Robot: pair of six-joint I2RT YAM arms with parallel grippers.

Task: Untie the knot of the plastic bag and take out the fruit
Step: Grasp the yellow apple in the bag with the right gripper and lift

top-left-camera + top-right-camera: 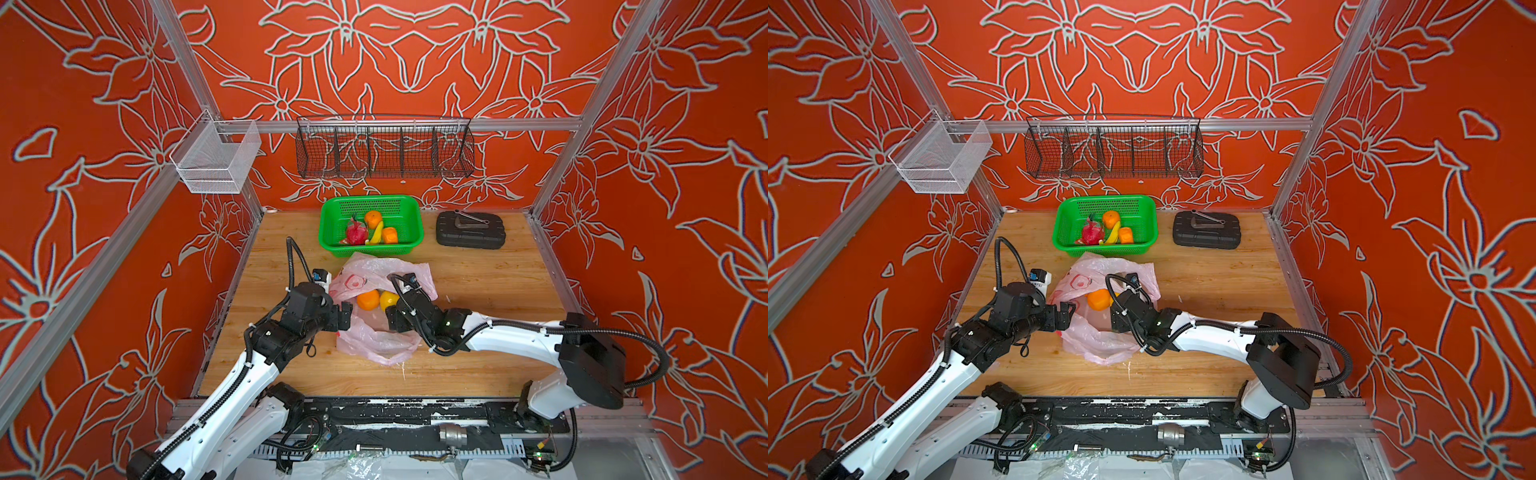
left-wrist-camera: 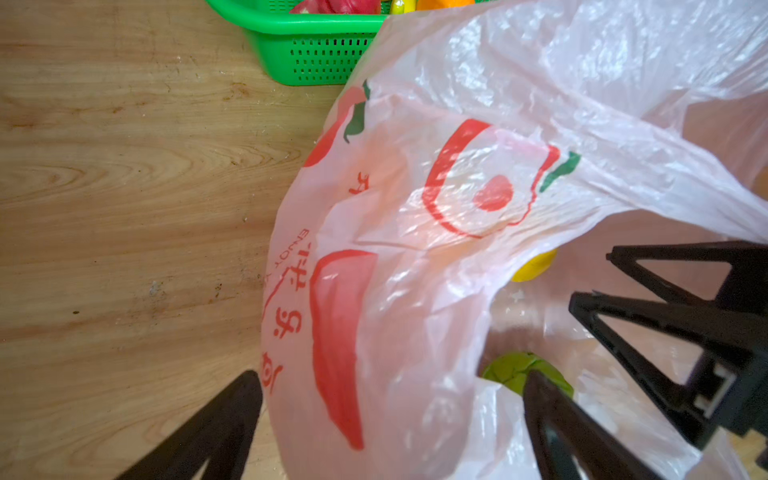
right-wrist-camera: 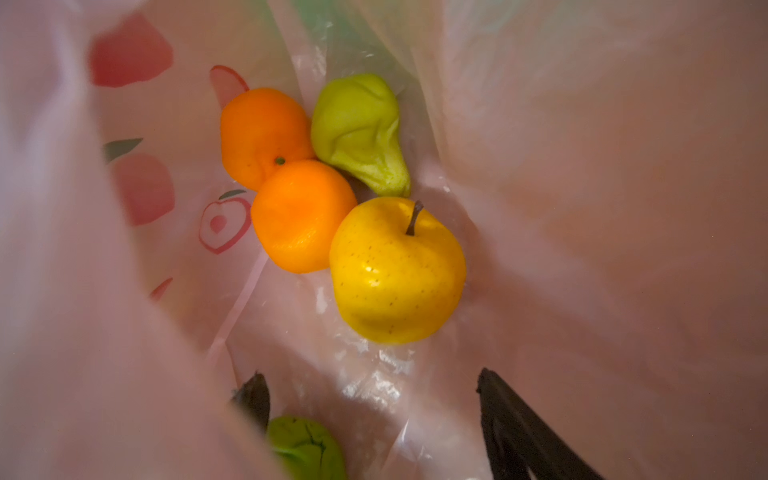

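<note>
- bag [image 1: 374, 338]: pink, translucent, red print; crumpled mid-table [image 1: 478, 291], just in front of the basket [image 1: 330, 226]; mouth gaping toward the arms.
- fruit inside the bag (right wrist view):
  - orange [image 3: 266, 137] and second orange [image 3: 301, 216] touch each other.
  - pear [image 3: 357, 133], green and dented, lies against both.
  - apple [image 3: 395, 270], yellow with a stem, touches the second orange.
  - green fruit [image 3: 305, 451], partly hidden, sits beside one right finger.
- in a top view, one orange and the apple show at the bag's mouth, between the two grippers.
- left gripper [image 2: 390, 376]: fingers wide, astride the bag's side wall, one outside over the table and one inside the mouth. The plastic runs between them and is not pinched.
- right gripper [image 3: 368, 376]: inside the bag's mouth, fingers spread, holding nothing; the apple is just ahead of it.
- basket: green, perforated, at the back of the table. It holds a dragon fruit [image 1: 356, 232], a third orange [image 1: 372, 218], a banana [image 1: 377, 232] and an orange chunk [image 1: 390, 235].
- case [image 1: 469, 239]: black, right of the basket and apart from it, with a grey tool [image 1: 471, 218] on top.
- rack [image 1: 384, 151]: black wire, hung on the back rail.
- mesh bin [image 1: 216, 162]: white, hung at the left corner.
</note>
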